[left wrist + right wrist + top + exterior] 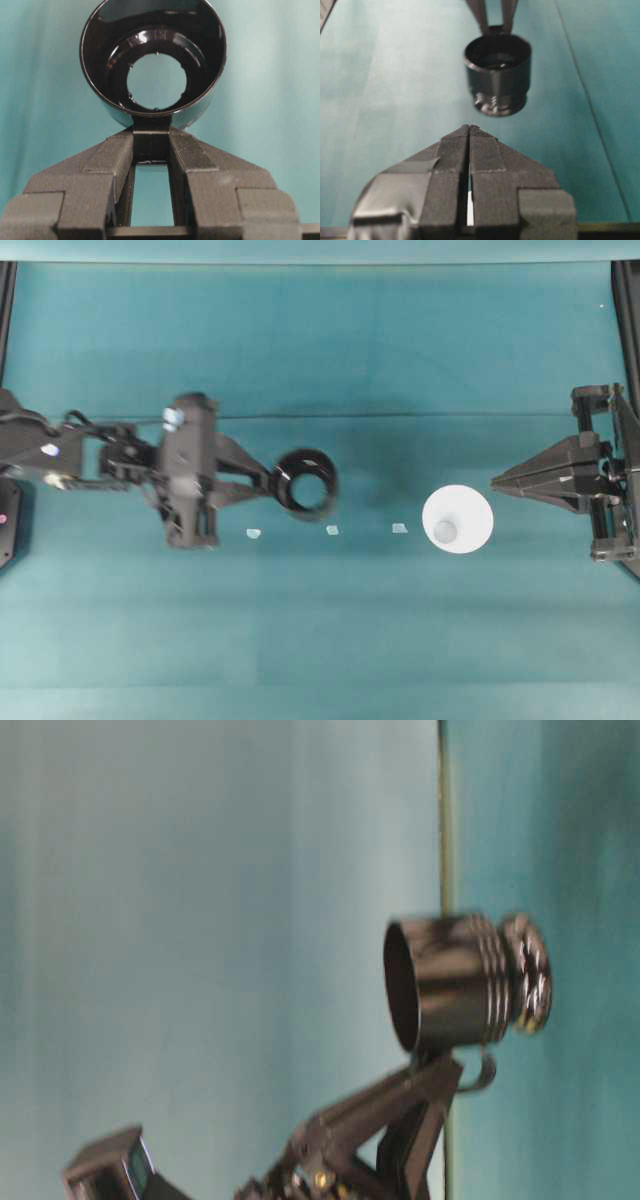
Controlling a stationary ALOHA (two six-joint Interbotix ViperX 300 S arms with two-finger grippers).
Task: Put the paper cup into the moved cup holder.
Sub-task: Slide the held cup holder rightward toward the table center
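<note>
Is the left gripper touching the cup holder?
Touching. The left wrist view shows the left gripper clamped on the cup holder's side tab, with no gap.

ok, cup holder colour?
Glossy black cup holder; the left wrist view shows it best.

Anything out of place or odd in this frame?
Nothing damaged or spilled. The cup holder is off the table, gripped by its tab in the left gripper. The paper cup stands upright, empty; the right gripper is shut.
</note>
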